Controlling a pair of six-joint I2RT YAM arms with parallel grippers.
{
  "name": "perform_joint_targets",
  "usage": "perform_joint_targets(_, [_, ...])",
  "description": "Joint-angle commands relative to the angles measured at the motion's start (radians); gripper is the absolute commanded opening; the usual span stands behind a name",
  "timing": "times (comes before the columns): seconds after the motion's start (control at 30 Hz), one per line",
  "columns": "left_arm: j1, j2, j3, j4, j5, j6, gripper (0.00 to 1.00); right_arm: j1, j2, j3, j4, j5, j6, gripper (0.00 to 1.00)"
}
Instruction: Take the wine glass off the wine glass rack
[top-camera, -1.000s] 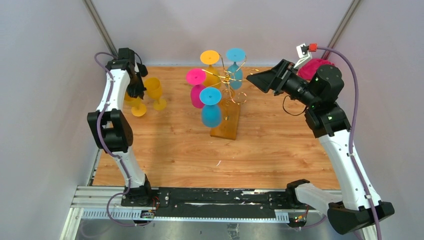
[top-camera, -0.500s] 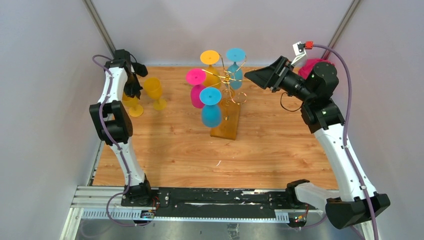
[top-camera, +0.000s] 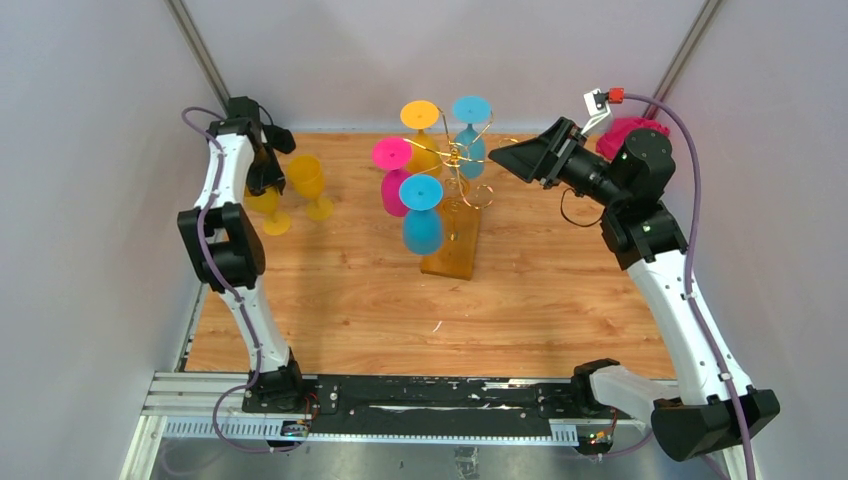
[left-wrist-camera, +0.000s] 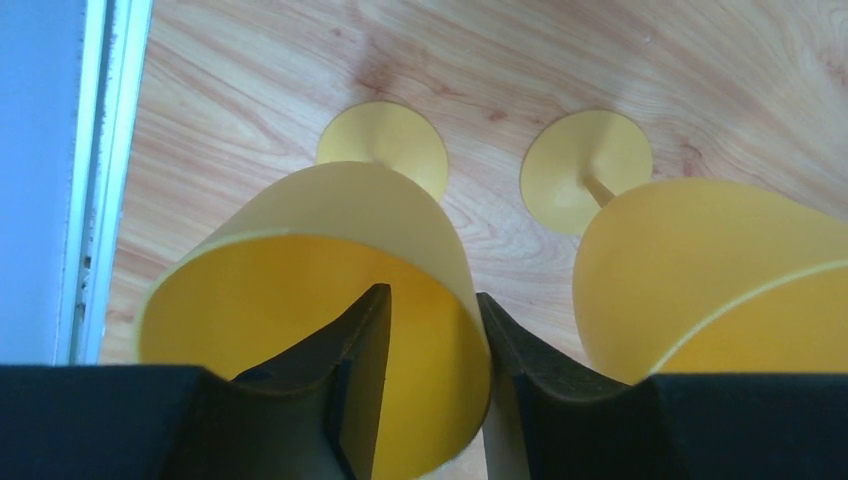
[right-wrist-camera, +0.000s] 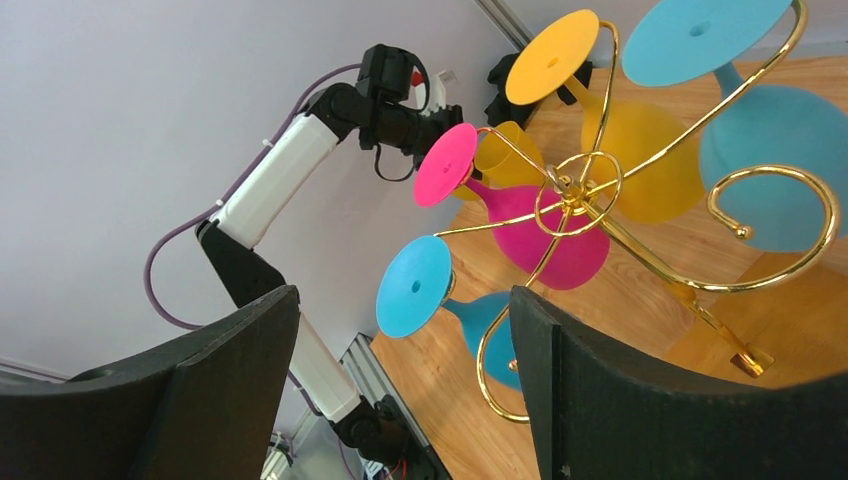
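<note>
left gripper (left-wrist-camera: 432, 298) astride yellow wine glass (left-wrist-camera: 330, 215) rim

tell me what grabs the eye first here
The gold wine glass rack at mid-table holds an upside-down pink glass, a yellow glass and two blue glasses. At far left, the left pincer straddles the rim of a standing yellow glass; the open right pincer faces the rack.

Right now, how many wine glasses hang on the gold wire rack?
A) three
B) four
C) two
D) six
B: four glasses hang upside down on the wine glass rack: the hanging yellow glass, the pink glass, the far blue glass and the near blue glass.
</note>
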Motion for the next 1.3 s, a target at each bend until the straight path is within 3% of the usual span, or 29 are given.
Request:
perform_joint_targets(0.0, [0.004, -0.111, 0.013, 0.0, -0.061, -0.005, 0.43, -0.016, -0.025, -0.02, 0.024, -0.023, 0.013, 0.82])
perform_joint_targets(0.43, [0.001, -0.459, 0.042, 0.001, -0.06, -0.058, 0.46, -0.015, -0.033, -0.032, 0.023, -0.034, 0.003, 0.8])
perform_joint_targets(0.53, [-0.027, -0.569, 0.07, 0.012, 0.011, -0.058, 0.46, -0.015, -0.031, -0.022, 0.006, -0.034, -0.009, 0.78])
perform_joint_targets(0.67, [-0.155, -0.712, 0.044, 0.087, 0.215, -0.061, 0.48, -0.01, -0.03, -0.048, 0.064, -0.063, 0.035, 0.75])
perform_joint_targets(0.8, [-0.32, -0.818, -0.114, 0.221, 0.414, -0.157, 0.49, -0.007, -0.049, -0.083, 0.086, -0.06, 0.049, 0.75])
perform_joint_targets(0.93, [-0.368, -0.934, -0.328, 0.388, 0.569, -0.28, 0.51, -0.006, -0.068, -0.079, 0.058, -0.056, 0.036, 0.75])
perform_joint_targets(1.0, [-0.369, -0.993, -0.46, 0.54, 0.689, -0.372, 0.51, -0.006, -0.08, -0.07, 0.04, -0.053, 0.024, 0.75])
perform_joint_targets(1.13, [-0.376, -1.053, -0.734, 0.997, 0.874, -0.667, 0.51, -0.007, -0.107, -0.064, 0.009, -0.041, 0.013, 0.75])
perform_joint_targets(1.27, [-0.4, -1.05, -0.793, 0.988, 0.857, -0.659, 0.53, -0.006, -0.123, -0.067, -0.003, -0.033, 0.016, 0.75])
